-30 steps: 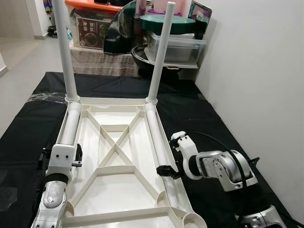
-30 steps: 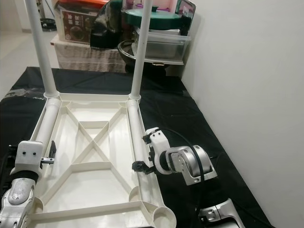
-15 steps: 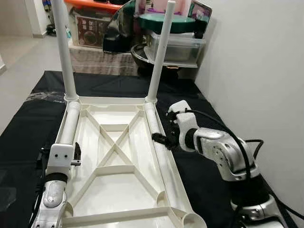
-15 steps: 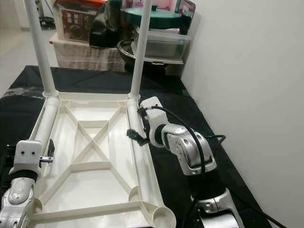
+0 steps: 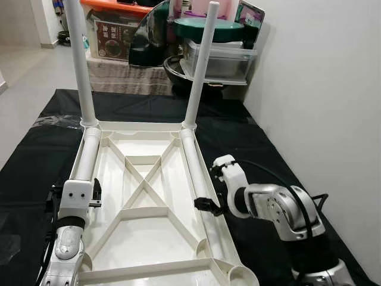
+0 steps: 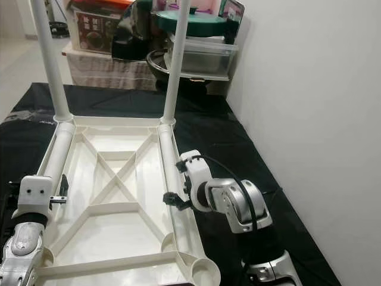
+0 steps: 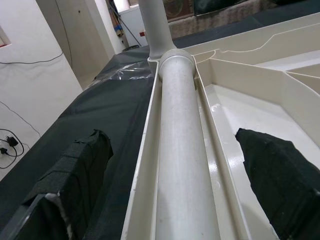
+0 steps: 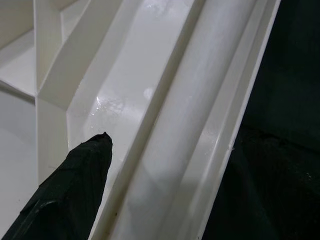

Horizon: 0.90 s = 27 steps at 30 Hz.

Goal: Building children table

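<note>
Right gripper (image 5: pixel 205 205) has pulled back toward the near end since half a second ago; then it sat up near the far right leg, now it sits at the middle of the right side rail. Head view barely shifted; left arm unchanged.

White table top (image 5: pixel 146 238) lies upside down on a black cloth (image 5: pixel 256 143) spread over a work table, long axis running near to far. Ribs cross in an X inside the frame. Two white legs stand upright in the far corner sockets: far left leg (image 5: pixel 78 59), far right leg (image 5: pixel 200 65). Near right socket (image 5: pixel 241 277) open.

Right gripper: one black finger (image 8: pixel 65 195) lies inside the frame against the right rail (image 8: pixel 200 115); cannot tell whether the jaws are released or clenched.

Left gripper (image 7: pixel 175 190): jaws released, spread either side of the left rail tube (image 7: pixel 182 150), not pinching it.

Behind the cloth, a clear plastic bin (image 5: pixel 223 59) with a dark green round lid (image 5: pixel 208 30) on top; contents unclear. An orange-lidded box (image 5: pixel 113 30) further left.
</note>
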Motion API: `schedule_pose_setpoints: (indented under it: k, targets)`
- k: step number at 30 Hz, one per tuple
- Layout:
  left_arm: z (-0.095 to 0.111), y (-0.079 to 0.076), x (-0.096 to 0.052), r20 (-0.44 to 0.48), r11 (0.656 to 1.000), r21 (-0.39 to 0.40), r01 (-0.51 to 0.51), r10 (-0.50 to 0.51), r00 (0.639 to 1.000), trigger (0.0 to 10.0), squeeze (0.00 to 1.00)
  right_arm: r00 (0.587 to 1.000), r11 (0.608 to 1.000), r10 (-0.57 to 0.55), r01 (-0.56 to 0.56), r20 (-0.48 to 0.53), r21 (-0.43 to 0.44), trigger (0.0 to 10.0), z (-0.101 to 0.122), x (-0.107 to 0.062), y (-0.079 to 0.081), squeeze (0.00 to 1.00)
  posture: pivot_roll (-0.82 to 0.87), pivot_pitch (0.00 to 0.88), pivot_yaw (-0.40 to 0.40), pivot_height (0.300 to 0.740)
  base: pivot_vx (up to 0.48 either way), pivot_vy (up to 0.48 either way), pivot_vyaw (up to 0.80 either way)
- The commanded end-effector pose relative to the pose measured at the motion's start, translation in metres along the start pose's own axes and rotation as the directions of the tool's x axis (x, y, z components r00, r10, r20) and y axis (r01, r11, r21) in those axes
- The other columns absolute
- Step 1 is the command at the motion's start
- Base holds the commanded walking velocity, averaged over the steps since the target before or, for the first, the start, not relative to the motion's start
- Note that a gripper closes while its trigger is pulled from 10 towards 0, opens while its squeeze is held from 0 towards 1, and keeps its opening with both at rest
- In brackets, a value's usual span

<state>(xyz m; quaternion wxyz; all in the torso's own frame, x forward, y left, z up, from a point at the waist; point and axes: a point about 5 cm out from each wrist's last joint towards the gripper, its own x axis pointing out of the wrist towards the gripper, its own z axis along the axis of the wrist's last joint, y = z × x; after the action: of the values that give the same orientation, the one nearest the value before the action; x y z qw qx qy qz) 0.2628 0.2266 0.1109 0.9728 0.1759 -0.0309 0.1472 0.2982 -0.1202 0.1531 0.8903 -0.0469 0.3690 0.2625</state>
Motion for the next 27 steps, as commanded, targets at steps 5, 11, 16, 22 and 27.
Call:
schedule_pose_setpoints:
  k: [5, 11, 16, 22, 27]
  targets:
    - [-0.015, -0.01, -0.007, -0.075, 0.999, 0.007, 0.04, -0.04, 0.996, 10.0, 0.0, 0.995, 0.998, 0.048, -0.045, -0.084, 0.031, 10.0, -0.016, 0.001, 0.007, 0.0, -0.02, 0.0, -0.172, 0.74, 0.0, 0.0, 0.0]
    - [-0.016, -0.01, -0.007, -0.077, 0.999, 0.008, 0.04, -0.039, 0.996, 10.0, 0.0, 0.992, 0.997, 0.065, -0.06, -0.112, 0.046, 10.0, -0.022, 0.002, 0.009, 0.0, -0.02, 0.0, -0.173, 0.74, 0.0, 0.0, 0.0]
    - [-0.016, -0.009, -0.007, -0.078, 0.999, 0.01, 0.037, -0.036, 0.996, 10.0, 0.0, 0.99, 0.997, 0.063, -0.057, -0.128, 0.056, 10.0, -0.028, 0.008, 0.01, 0.0, -0.02, 0.0, -0.176, 0.74, 0.0, 0.0, 0.0]
    - [-0.017, -0.01, -0.007, -0.077, 0.999, 0.009, 0.038, -0.037, 0.996, 10.0, 0.0, 0.997, 0.995, 0.064, -0.06, 0.049, -0.082, 10.0, -0.007, 0.005, 0.017, 0.0, -0.02, 0.0, -0.172, 0.74, 0.0, 0.0, 0.0]
    - [-0.016, -0.012, -0.005, -0.073, 0.999, 0.008, 0.041, -0.04, 0.997, 10.0, 0.0, 0.982, 0.98, 0.136, -0.114, 0.131, -0.166, 10.0, 0.001, 0.0, 0.027, 0.0, -0.02, 0.0, -0.172, 0.74, 0.0, 0.0, 0.0]
